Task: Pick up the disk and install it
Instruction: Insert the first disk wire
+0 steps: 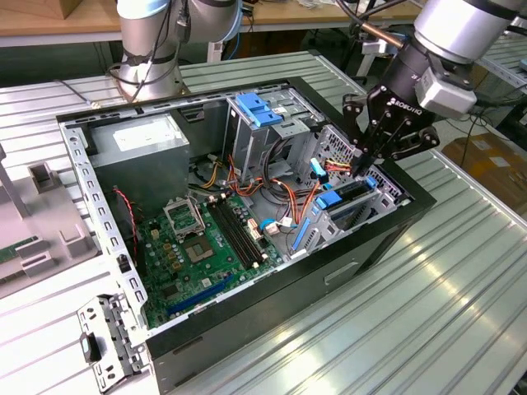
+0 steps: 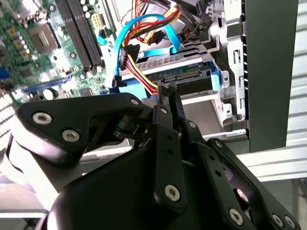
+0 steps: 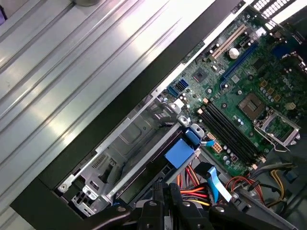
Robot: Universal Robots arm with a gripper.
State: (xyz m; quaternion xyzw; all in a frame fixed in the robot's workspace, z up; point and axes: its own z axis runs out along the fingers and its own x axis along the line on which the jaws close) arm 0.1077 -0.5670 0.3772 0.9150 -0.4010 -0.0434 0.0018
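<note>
The open computer case point(image 1: 247, 329) lies on its side on the ribbed metal table point(image 1: 461, 271), and the gripper point(image 1: 362, 158) hangs over the drive bay at the corner of the case on the exterior view's right; in both wrist views its two black fingers point(image 2: 168, 103) stand close together with almost no gap, closed on the red and yellow power wires beside the disk point(image 2: 192, 76). The disk itself seems already to sit inside the metal drive cage point(image 1: 354, 210), with its blue carrier frame point(image 2: 218, 79) showing along the edge and its connector side turned toward the bundle of cables; in the first wrist view the blue tab of the carrier point(image 3: 180, 153) is seen in the bay, near the motherboard point(image 3: 240, 100). The risks are, in my judgement, mostly about the cables; the red, yellow and orange power wires point(image 2: 139, 72) are between the fingertips and the light blue data cable point(image 2: 144, 24) passes very near to them, so a small side move could catch it or pull a plug; if the disk is not fully seated on its rails, pressure at one corner could tilt it and jam it in the cage; the fingers could also slip from the wires and hit the connector.
</note>
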